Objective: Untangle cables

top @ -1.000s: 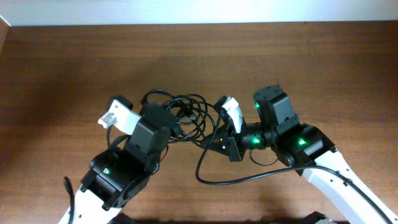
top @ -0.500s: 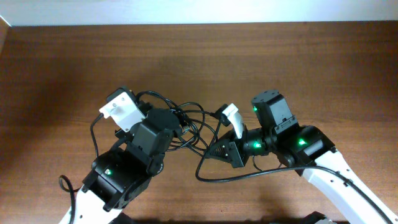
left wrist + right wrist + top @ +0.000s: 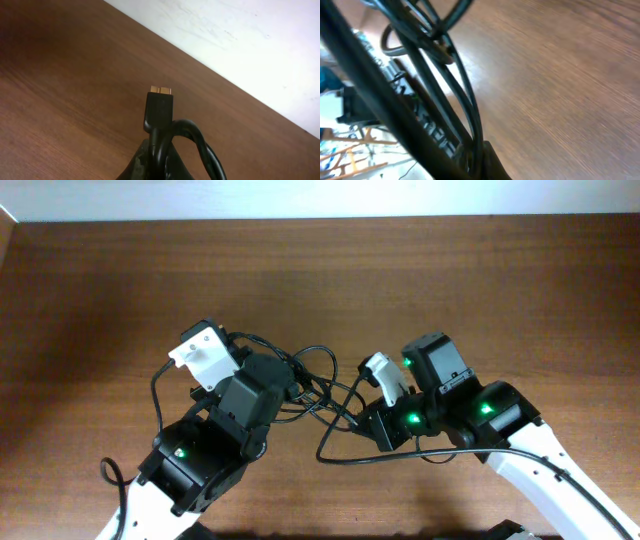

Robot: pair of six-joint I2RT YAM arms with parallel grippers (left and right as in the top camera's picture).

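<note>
Cables point(image 3: 318, 392): a loose tangle of thin black cords, located at the centre of the brown worktop point(image 3: 120, 290), strung between the two grippers. Loops stand out at 12 o'clock of the tangle; whether the loops rest on the wood or hang clear cannot be told.

Left gripper point(image 3: 280, 375): at 9 o'clock of the tangle, clenched on the cables. The left wrist view shows one cord end pinched upright, its plug point(image 3: 160, 102) pointing to 12 o'clock with a gold-coloured tip, and the cord bending away in an arch towards 4 o'clock.

Right gripper point(image 3: 362, 420): at 4 o'clock of the tangle, clenched on the cables. The right wrist view, blurred, shows several cords running from its fingers towards 10 o'clock, taut and close together.
</note>
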